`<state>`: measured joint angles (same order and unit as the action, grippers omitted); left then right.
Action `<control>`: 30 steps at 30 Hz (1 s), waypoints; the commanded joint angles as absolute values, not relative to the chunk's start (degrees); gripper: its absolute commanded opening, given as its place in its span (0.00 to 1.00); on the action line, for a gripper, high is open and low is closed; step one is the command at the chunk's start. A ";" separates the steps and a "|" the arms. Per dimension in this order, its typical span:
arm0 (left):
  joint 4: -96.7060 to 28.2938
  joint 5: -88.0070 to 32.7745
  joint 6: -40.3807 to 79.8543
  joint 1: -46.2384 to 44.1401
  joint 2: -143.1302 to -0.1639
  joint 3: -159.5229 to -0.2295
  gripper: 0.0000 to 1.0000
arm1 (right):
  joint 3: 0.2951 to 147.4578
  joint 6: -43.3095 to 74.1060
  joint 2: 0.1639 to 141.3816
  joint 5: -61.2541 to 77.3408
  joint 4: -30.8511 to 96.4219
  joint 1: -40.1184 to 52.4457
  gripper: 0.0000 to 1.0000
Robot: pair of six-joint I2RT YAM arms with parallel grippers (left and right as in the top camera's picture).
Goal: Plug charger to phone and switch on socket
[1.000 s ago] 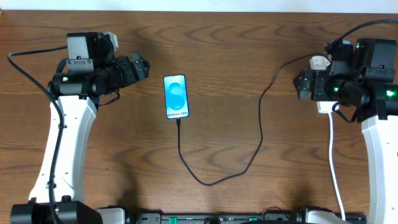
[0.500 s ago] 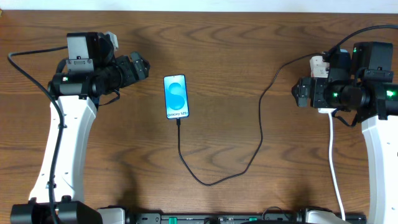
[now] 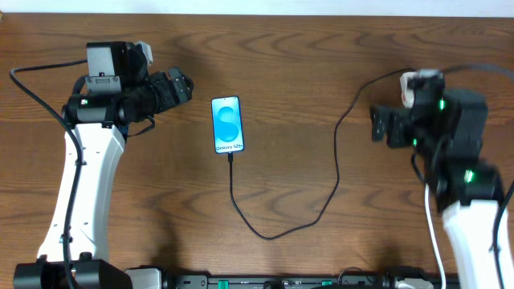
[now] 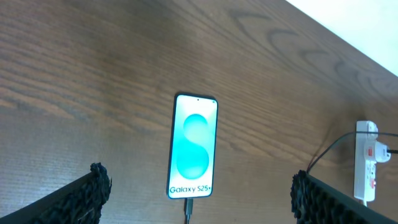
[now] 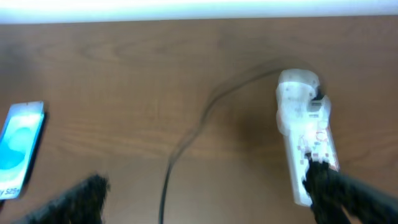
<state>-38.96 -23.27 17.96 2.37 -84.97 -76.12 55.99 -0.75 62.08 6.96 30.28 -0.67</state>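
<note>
Overhead view: a brown wooden table (image 3: 321, 48) with two white arms, one at each side. The phone (image 3: 227, 124) lies flat, left of centre, with its blue screen facing up and lit. The charger (image 3: 321, 213) meets the phone's lower edge, loops toward the near side of the table, then climbs to the socket (image 3: 414, 80) at the right. Only the socket's rounded white end shows in this view, as the right arm covers the rest. A white cord (image 3: 434, 233) runs from under that arm toward the near edge.

The left gripper (image 3: 183, 87) hangs beside the phone's upper left, apart from it, with its jaws spread wide and empty. The right gripper (image 3: 377, 123) sits just left of the socket, likewise spread and holding nothing.

Left wrist view: both dark fingertips (image 4: 94, 183) frame the phone, and the plug sits at its lower edge. The socket appears at far right, showing red markings.

Right wrist view (blurred): the socket lies lengthwise near one finger (image 5: 336, 183), but contact cannot be judged.
</note>
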 commanded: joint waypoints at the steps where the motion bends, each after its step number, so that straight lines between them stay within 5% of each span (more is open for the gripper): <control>1: -39.00 -23.33 17.41 2.42 -85.08 -76.44 0.94 | 43.42 -1.41 50.87 5.65 22.09 -0.32 0.99; 12: -39.00 -23.33 17.39 2.42 -85.08 -76.44 0.94 | 12.91 -1.37 16.82 4.60 6.37 -0.34 0.99; 30: -39.00 -23.33 17.41 2.39 -85.08 -76.44 0.94 | 0.32 -1.37 0.23 3.14 3.79 -0.30 0.99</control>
